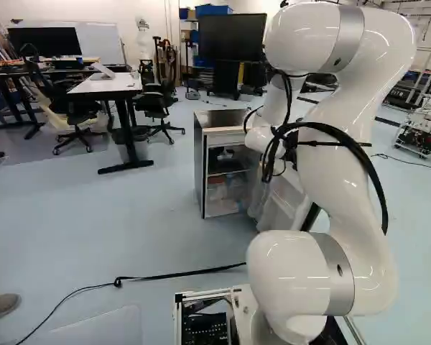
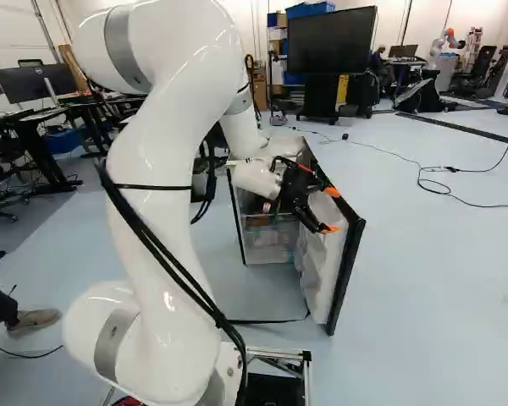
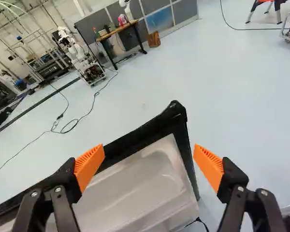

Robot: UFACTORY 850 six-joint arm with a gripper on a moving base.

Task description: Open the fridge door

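Gaping — white fridge door point(image 2: 323, 264), black-edged

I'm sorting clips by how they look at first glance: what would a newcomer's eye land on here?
The big white arm dominates both base views. Next comes the fridge ahead of it, its black-edged door standing wide open. In the wrist view, bright orange pads of the open gripper flank the door's corner.
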